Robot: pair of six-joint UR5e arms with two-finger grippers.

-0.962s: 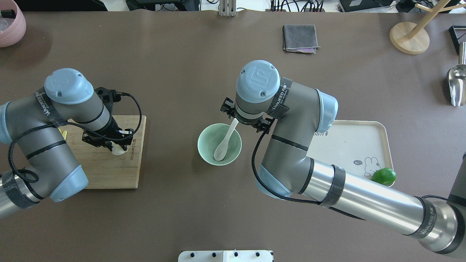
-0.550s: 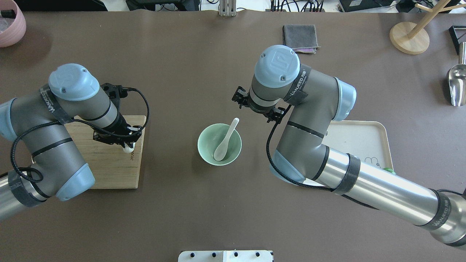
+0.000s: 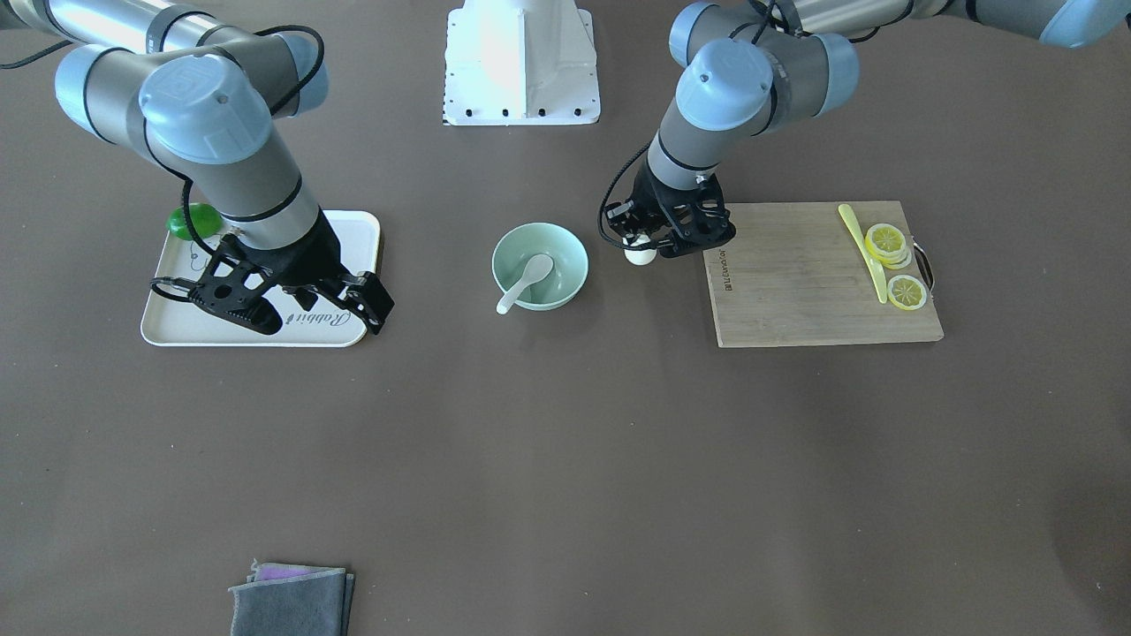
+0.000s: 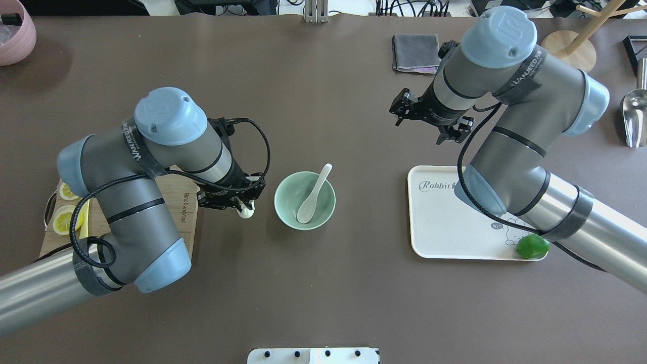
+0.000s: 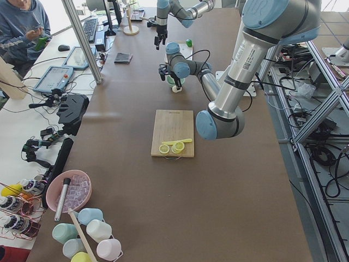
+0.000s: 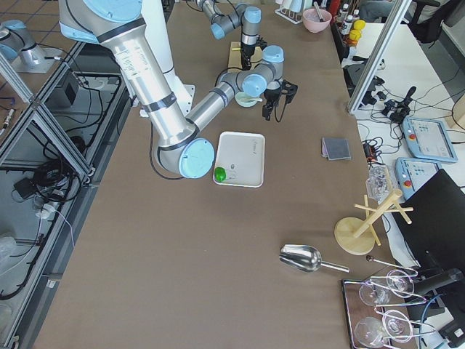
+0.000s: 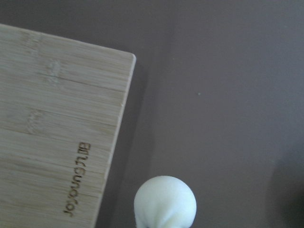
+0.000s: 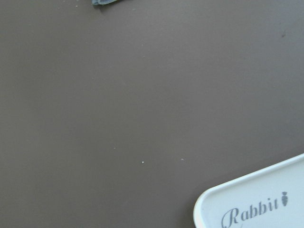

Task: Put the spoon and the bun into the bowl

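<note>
The pale mint-green bowl (image 4: 283, 207) stands at the table's middle, also in the front view (image 3: 565, 256). The cream-white spoon (image 4: 313, 194) lies in it, scoop down, handle over the far rim (image 3: 524, 281). My left gripper (image 4: 243, 206) is shut on the white bun (image 4: 246, 212) and holds it over the bare table just left of the bowl, off the board's edge. The bun shows in the front view (image 3: 640, 256) and at the bottom of the left wrist view (image 7: 165, 202). My right gripper (image 4: 428, 121) is open and empty, raised far right of the bowl, over the tray's edge (image 3: 309, 305).
A wooden cutting board (image 3: 822, 274) on my left holds lemon slices (image 3: 888, 243) and a thin yellow knife (image 3: 866, 252). A white tray (image 4: 445, 222) with a green lime (image 4: 532, 246) lies on my right. A grey cloth (image 4: 416, 52), a metal scoop (image 4: 634, 119) and a pink bowl (image 4: 15, 30) sit at the edges.
My left gripper has carried the bun right, off the cutting board to beside the bowl. My right gripper has drawn back from the bowl, far and to the right; the spoon stays in it.
</note>
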